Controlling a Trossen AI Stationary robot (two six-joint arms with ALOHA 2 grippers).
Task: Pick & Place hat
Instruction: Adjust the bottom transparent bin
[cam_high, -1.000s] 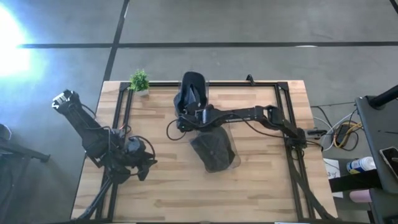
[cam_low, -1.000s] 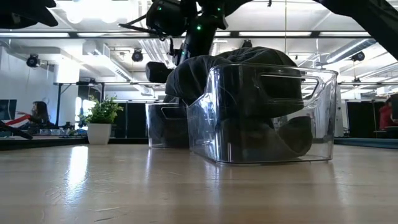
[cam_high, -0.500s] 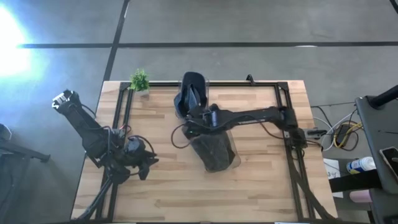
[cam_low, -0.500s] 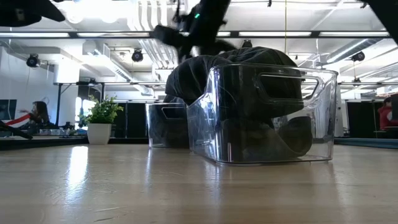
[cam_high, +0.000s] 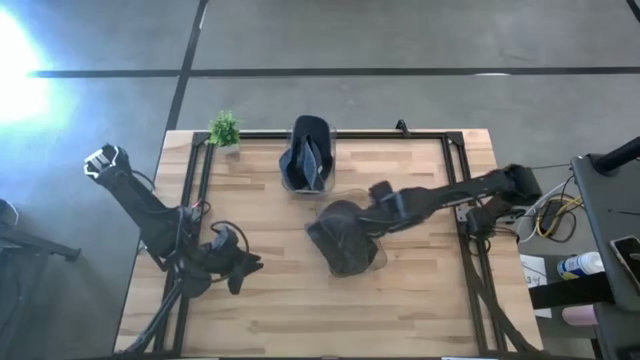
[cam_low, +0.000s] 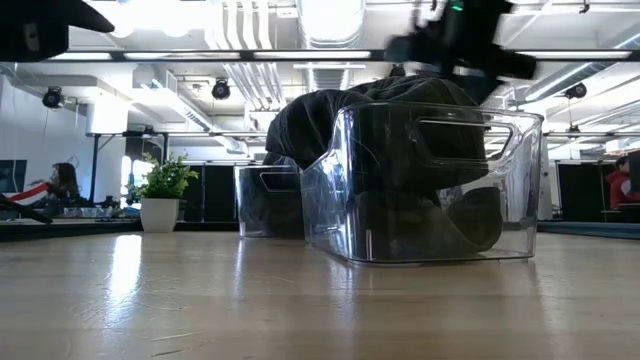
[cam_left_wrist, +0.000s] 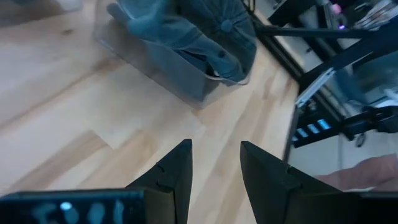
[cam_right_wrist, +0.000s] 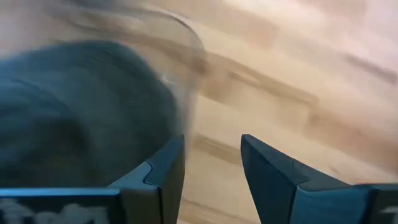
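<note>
A dark grey hat (cam_high: 340, 238) lies in a clear plastic bin (cam_high: 381, 262) at the table's middle. In the low view the hat (cam_low: 330, 110) bulges above the bin (cam_low: 430, 235) and droops over its rim. My right gripper (cam_high: 364, 214) is open and hovers just right of the hat, over the bin's right side; its wrist view shows the hat (cam_right_wrist: 81, 112) beside the open fingers (cam_right_wrist: 212, 152). My left gripper (cam_high: 245, 266) waits open near the table's left, above the wood, facing the bin (cam_left_wrist: 168, 59).
A second clear bin (cam_high: 308, 168) at the far edge holds a dark blue hat (cam_high: 310, 140). A small potted plant (cam_high: 225, 130) stands at the far left corner. Black frame rails (cam_high: 460, 170) run along the table's sides. Bare wood (cam_high: 300, 310) lies toward the near edge.
My right gripper has swept toward the table's right edge, from beside the far bin across the grey hat to the near bin's right side. The arm has drawn back with it. The hat and both bins stay where they were.
</note>
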